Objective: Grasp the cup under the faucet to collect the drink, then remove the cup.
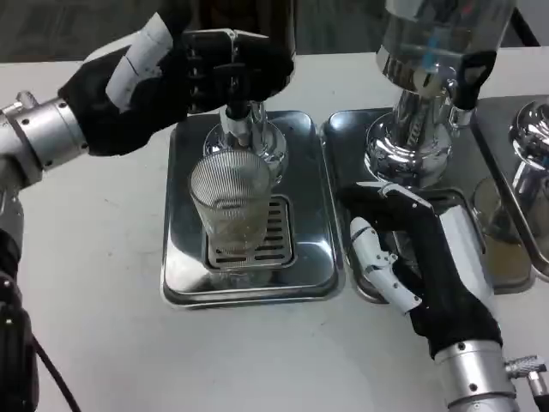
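White table (pixel 103 257), ribbed glass cup (pixel 230 206)

One ribbed glass cup (pixel 230 206), three dispensers (one partly cut off) (pixel 433 77), three metal drip trays (pixel 249 283), two robot hands (pixel 184 73).

White table (pixel 103 283) under even light, dark grey floor (pixel 77 30) beyond its far edge

Bright, even light falls from above onto my white table (pixel 103 283). The steel trays (pixel 184 257) and dispenser bases (pixel 403 146) throw hard glare. Shadows stay soft; the top edge looks slightly blurred.
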`<action>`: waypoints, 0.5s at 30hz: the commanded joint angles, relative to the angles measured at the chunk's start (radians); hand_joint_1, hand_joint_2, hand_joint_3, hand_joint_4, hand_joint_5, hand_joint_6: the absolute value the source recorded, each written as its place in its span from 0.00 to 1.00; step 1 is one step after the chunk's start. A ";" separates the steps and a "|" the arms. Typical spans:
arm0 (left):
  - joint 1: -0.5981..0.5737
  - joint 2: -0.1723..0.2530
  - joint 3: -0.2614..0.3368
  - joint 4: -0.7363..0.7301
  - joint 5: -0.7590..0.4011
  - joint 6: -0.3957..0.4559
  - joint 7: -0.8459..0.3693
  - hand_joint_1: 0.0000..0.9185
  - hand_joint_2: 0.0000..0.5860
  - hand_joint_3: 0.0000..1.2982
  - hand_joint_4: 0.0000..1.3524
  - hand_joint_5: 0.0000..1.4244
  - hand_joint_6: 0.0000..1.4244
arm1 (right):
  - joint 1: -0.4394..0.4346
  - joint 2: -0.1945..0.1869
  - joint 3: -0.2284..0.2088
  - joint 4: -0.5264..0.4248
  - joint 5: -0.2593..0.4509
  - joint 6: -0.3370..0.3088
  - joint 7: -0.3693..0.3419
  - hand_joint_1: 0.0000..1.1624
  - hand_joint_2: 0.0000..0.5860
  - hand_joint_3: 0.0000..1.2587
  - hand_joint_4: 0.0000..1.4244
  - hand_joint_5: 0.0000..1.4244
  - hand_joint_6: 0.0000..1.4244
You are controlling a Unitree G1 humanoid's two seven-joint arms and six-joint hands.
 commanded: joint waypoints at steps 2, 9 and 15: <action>0.037 0.000 -0.030 0.001 0.037 -0.031 -0.004 0.00 0.09 0.29 0.18 0.13 0.09 | 0.000 -0.001 -0.007 0.010 0.009 -0.005 -0.003 0.26 0.78 0.37 0.28 0.28 0.25; 0.057 -0.003 -0.054 -0.011 0.047 -0.091 -0.006 0.00 0.08 0.29 0.18 0.13 0.09 | 0.001 -0.004 -0.009 0.007 0.010 -0.002 0.000 0.26 0.78 0.37 0.28 0.28 0.25; 0.072 -0.005 -0.075 -0.014 0.053 -0.126 0.005 0.00 0.09 0.28 0.17 0.13 0.09 | 0.000 -0.006 -0.012 0.006 0.017 0.003 0.007 0.26 0.78 0.37 0.28 0.28 0.25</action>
